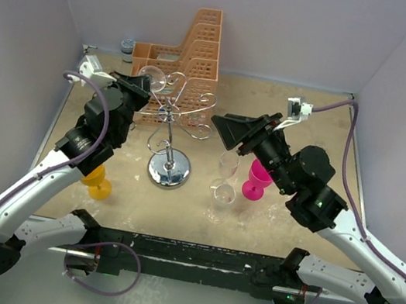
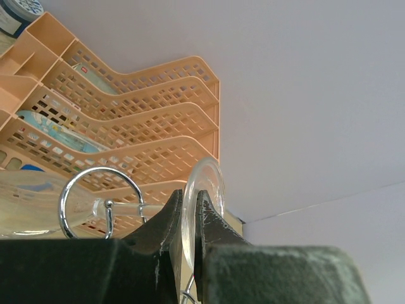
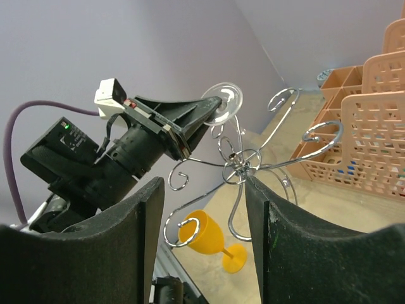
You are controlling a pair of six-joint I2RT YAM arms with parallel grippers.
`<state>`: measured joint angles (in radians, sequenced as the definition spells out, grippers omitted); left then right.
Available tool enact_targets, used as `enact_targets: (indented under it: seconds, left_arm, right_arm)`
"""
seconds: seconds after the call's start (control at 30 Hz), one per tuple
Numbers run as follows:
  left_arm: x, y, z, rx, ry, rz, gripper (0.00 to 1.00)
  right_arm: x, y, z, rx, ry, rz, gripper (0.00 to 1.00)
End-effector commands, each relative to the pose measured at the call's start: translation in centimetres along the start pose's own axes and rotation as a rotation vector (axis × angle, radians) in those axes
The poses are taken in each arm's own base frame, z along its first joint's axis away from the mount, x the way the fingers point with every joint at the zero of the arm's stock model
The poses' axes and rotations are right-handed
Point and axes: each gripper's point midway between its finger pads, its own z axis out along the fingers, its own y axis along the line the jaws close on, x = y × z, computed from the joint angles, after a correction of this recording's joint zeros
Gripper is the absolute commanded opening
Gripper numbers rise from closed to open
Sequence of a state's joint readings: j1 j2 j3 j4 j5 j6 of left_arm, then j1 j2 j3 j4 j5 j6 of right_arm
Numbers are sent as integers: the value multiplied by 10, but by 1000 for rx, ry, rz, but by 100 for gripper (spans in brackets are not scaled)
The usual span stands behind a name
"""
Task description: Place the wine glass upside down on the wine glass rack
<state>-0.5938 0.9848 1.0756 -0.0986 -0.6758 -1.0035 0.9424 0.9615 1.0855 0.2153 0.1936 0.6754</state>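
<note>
So my left gripper (image 2: 188, 212) is clamped on the foot of the wine glass (image 2: 212, 180). It's lying sideways against a top curl of the wine glass rack (image 1: 168, 168). My right gripper (image 3: 204, 202) is partly open, off to the rack's right.

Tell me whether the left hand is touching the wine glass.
Touching. The left wrist view shows the left hand pinching the wine glass by its round foot.

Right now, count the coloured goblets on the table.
2: a yellow goblet by the left arm, a pink goblet under the right arm. Others may be hidden by the arms.
</note>
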Motion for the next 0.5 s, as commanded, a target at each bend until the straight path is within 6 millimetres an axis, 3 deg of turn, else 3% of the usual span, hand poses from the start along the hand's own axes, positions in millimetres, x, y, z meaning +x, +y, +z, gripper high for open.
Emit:
enact_targets:
  seconds: [0.0,0.47]
  left_arm:
    - [-19,-24,2,83,-4,-80,0]
    - [-45,-11,-5,49,-50,-72,0]
  right_arm:
    - [-12,2,-3,13,-28,-3,57]
    - [2,-3,6,29,10,7,57]
